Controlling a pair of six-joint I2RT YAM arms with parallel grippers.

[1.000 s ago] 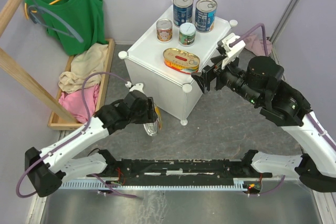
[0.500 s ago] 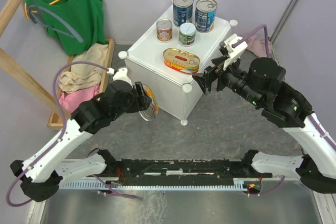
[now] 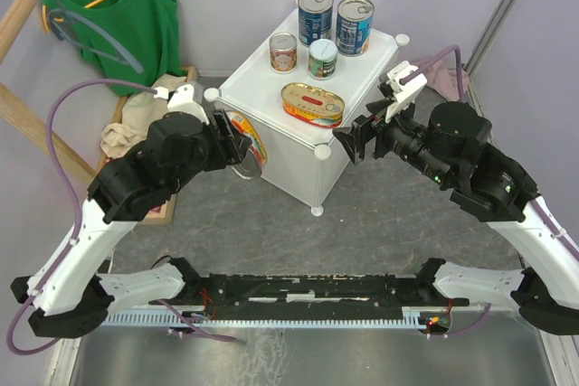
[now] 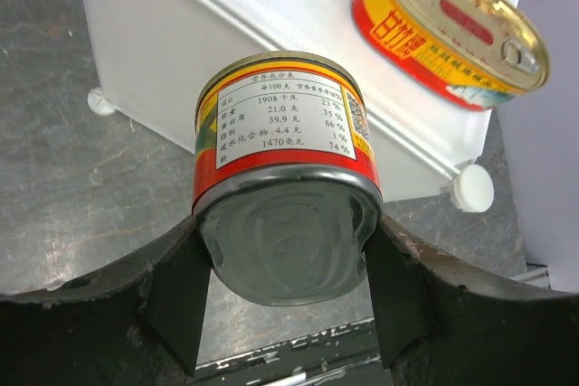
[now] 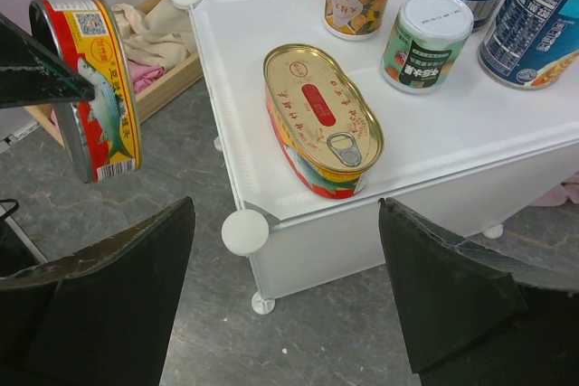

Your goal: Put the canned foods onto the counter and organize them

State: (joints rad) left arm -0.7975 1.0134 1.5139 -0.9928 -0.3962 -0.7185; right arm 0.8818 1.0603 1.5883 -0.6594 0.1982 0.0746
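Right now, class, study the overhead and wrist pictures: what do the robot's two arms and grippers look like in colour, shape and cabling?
The left arm and right arm each have white lower links and bulky black upper joints. A thin purple cable loops along each arm. The left gripper and right gripper have broad matte-black fingers, and a white bracket sits at each wrist.

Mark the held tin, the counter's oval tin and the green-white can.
held tin (image 5: 98,92): right wrist view, label.
counter's oval tin (image 5: 321,111): right wrist view, lid.
green-white can (image 3: 323,47): top external view, lid.
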